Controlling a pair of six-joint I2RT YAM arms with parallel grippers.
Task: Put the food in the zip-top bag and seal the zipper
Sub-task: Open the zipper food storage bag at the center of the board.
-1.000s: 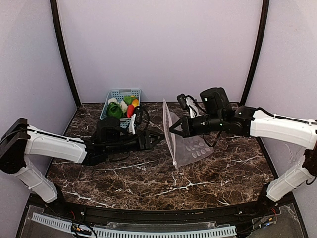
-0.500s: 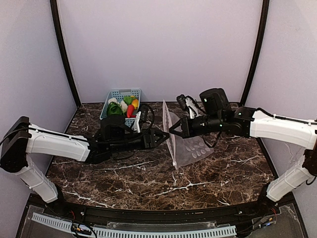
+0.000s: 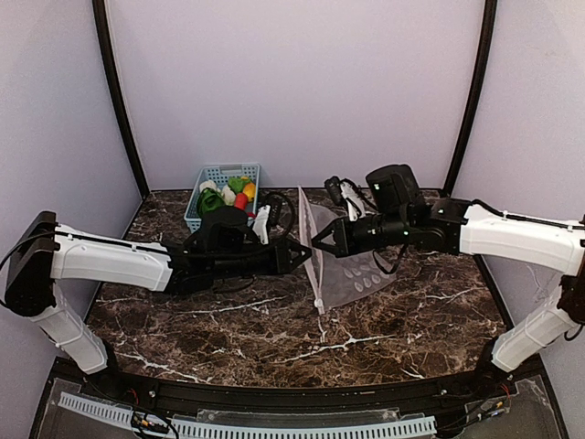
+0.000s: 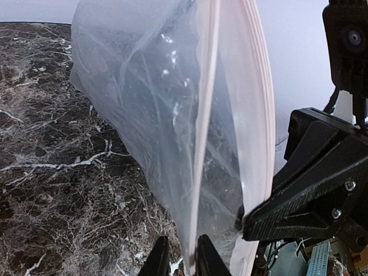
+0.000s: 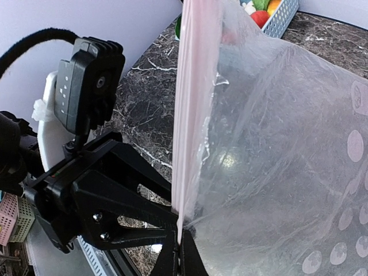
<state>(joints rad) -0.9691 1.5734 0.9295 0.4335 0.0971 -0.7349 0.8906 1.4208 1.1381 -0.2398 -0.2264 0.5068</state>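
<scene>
1. Top external view puts the zip-top bag (image 3: 356,274) at frame centre, standing on edge on the marble table (image 3: 274,338). Its pinkish zipper (image 3: 309,229) runs top to bottom along the bag's left side. The food (image 3: 227,196) sits in the blue basket (image 3: 224,170), up and left of centre, and none of it is in the bag.
2. The right gripper (image 3: 318,243) reaches in from the right of the frame. The right wrist view shows its fingers (image 5: 172,264) pressed together on the zipper edge, holding the bag up.
3. The left gripper (image 3: 302,254) meets it from the left at nearly the same spot. In the left wrist view its fingers (image 4: 160,260) stand a sliver apart with the bag's rim between them. I cannot tell whether they bite the film.
4. The step in hand looks like opening the mouth. To do it well, the left fingers should catch only the near layer of the rim, since pinching both layers would open nothing.
5. The grippers should draw apart slowly and level while the right pinch stays firm. The film looks slick and floppy, so a jerk could slip it free or fold the bag.
6. The mouth should end wide and turned toward the basket.
</scene>
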